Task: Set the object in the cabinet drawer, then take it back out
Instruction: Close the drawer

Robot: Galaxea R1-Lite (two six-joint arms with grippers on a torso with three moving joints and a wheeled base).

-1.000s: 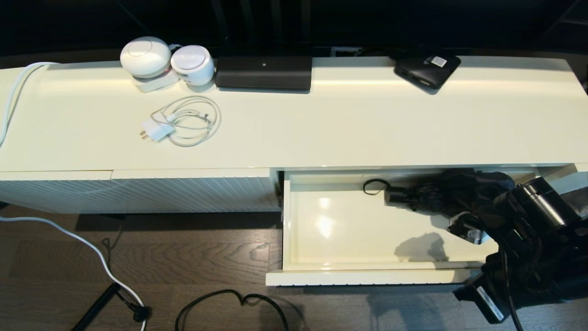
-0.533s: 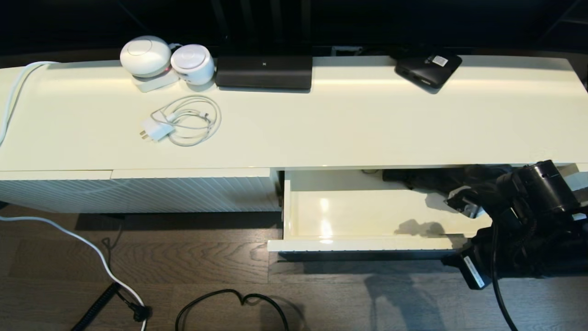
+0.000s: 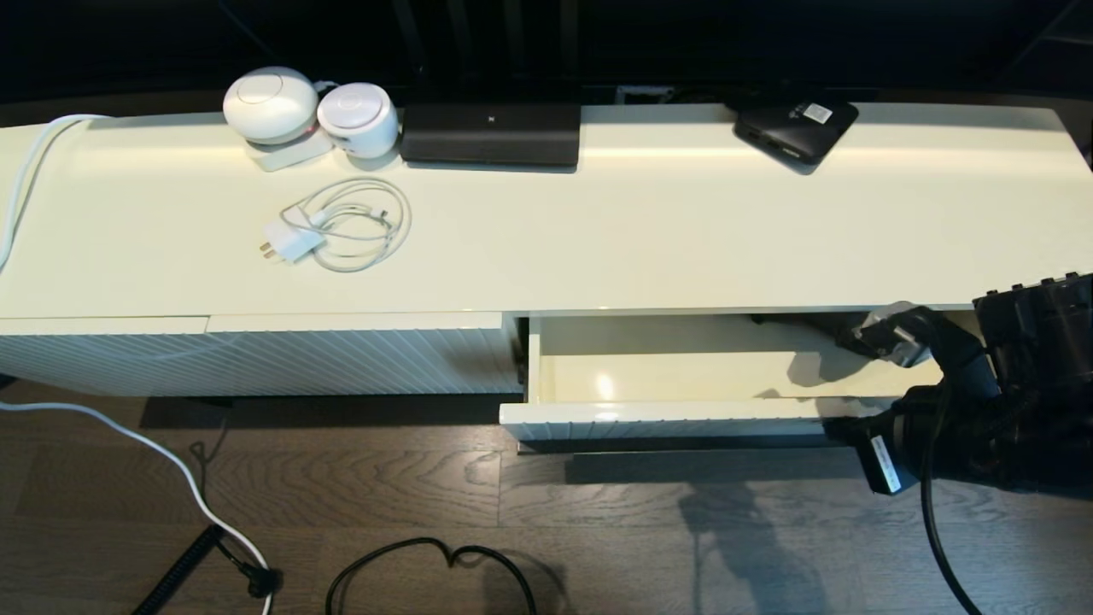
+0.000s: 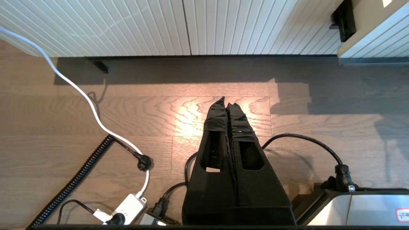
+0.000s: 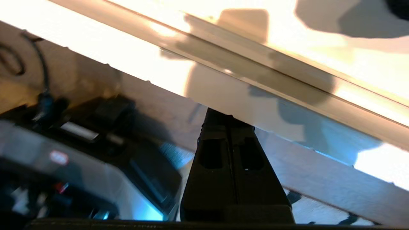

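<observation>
Since a second ago the cabinet drawer (image 3: 675, 420) has slid most of the way in, so only a narrow strip of its glossy floor shows, and the right arm has followed it toward the cabinet.

Largest in the scene is the long cream cabinet top (image 3: 598, 239), with the ribbed cream panel (image 3: 256, 359) under its left half and the drawer under its right half. On the far edge of the top sit a long black bar-shaped device (image 3: 489, 134), two white rounded devices (image 3: 307, 109) to its left, and a flat black box (image 3: 794, 128) to the right. A white charger with coiled cable (image 3: 337, 226) lies nearer, on the left.

The right gripper (image 5: 229, 123) presses against the drawer front at its right end, fingers closed together on nothing. The umbrella (image 3: 798, 323) lies at the far right of the drawer, mostly hidden under the cabinet top.

The left gripper (image 4: 227, 103) hangs over the wood floor (image 3: 341, 495), fingers closed and empty.
</observation>
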